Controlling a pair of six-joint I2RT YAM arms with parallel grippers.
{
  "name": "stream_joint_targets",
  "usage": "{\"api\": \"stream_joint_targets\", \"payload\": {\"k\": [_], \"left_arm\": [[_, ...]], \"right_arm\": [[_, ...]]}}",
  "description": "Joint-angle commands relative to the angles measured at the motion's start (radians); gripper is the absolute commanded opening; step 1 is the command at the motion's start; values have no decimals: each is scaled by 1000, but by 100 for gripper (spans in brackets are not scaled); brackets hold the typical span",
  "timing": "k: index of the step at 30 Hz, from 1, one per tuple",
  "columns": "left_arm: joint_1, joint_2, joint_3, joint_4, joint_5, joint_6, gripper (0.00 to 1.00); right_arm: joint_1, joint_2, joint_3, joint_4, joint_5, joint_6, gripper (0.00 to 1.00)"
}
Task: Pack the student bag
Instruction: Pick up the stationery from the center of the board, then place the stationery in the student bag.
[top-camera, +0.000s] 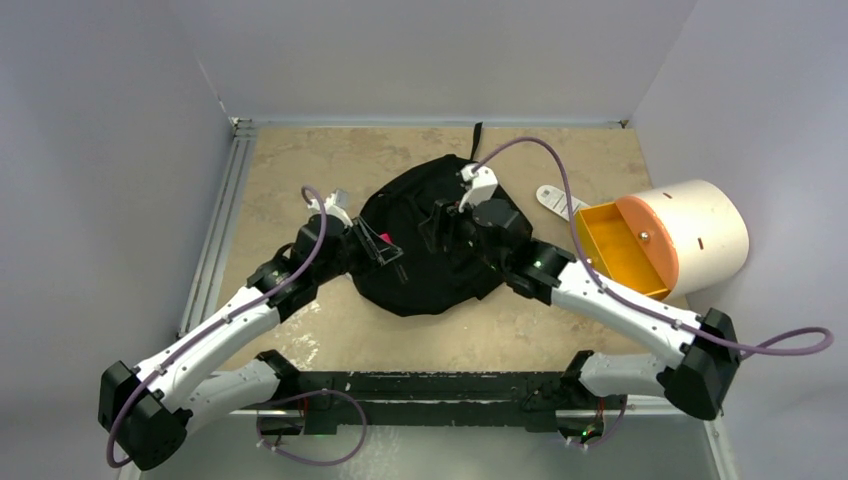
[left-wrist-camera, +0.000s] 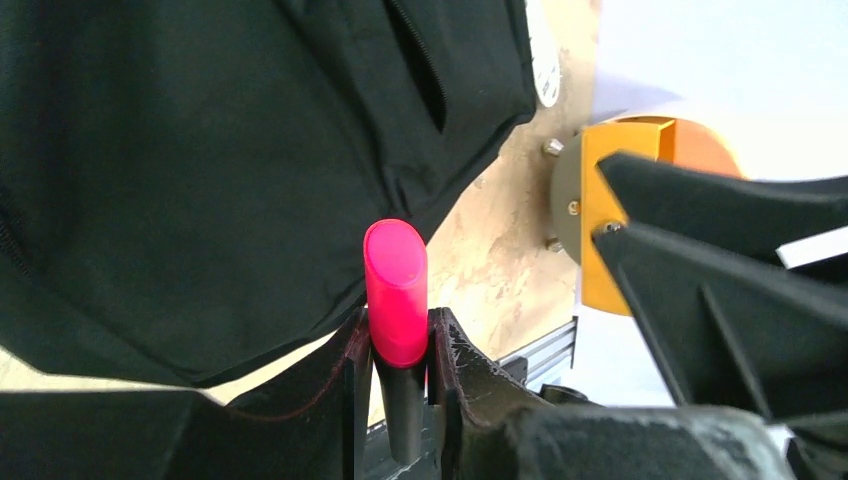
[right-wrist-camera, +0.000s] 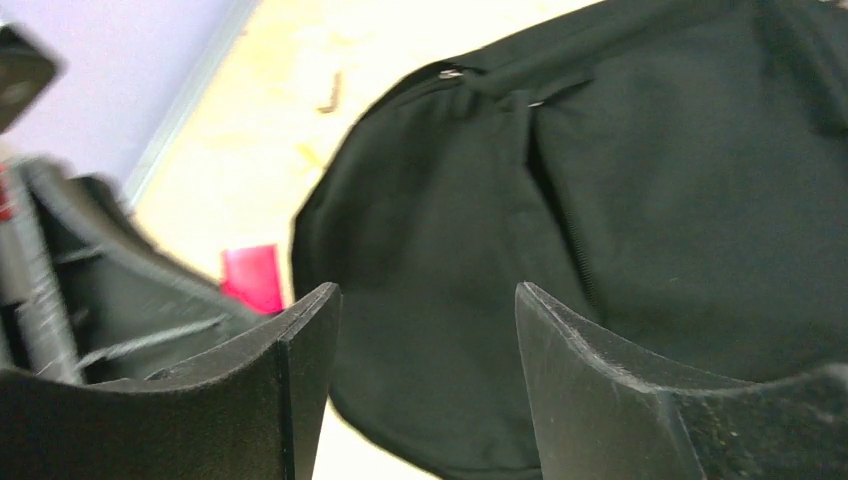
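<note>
left end effector (left-wrist-camera: 400, 338): pinches pink marker (left-wrist-camera: 396, 280), long axis pointing at bag (top-camera: 415, 285) edge just to right | right end effector (right-wrist-camera: 425, 305): spread, empty, hovering over bag

No lettering, brand, number or sign can be read in any view. The white tag (top-camera: 556, 200) lying on the tabletop (top-camera: 300, 170), right of centre in the top view, may carry print, but it is too small to tell. The cream-and-orange cylinder (top-camera: 705, 230) at the right shows only small dark slots
</note>
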Motion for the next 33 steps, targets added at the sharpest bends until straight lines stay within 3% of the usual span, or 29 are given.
{"api": "stream_joint_targets", "payload": {"k": [1, 8, 19, 33], "left_arm": [[-3, -40, -18, -28, -24, 18, 0], [-2, -68, -23, -60, -29, 17, 0], [-3, -69, -20, -70, -24, 16, 0], [-3, -65, -17, -70, -26, 16, 0]], "right_arm": [[-1, 138, 164, -251, 225, -140, 68], [-36, 316, 293, -305, 232, -291, 78], [-64, 468, 387, -322, 327, -409, 79], [-73, 571, 389, -269, 456, -466, 75]]}}
